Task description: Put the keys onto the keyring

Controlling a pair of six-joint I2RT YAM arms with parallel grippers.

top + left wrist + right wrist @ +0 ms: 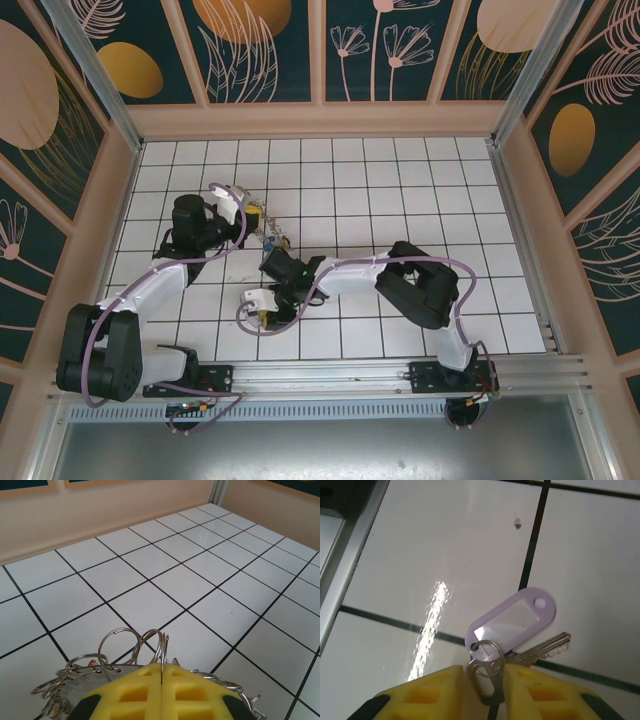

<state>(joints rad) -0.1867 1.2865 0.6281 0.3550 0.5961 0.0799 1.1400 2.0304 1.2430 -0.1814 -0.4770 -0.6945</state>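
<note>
The left gripper was clamped shut on the round grey metal keyring, held edge-on above the white-tiled counter. A cluster of small silvery keys and split rings hung around the keyring. From the keyring, a little toward the arm bases, the right gripper was closing on the head of a single silvery key low over a tile, with its pale lilac plastic tag lying flat on the counter.
</note>
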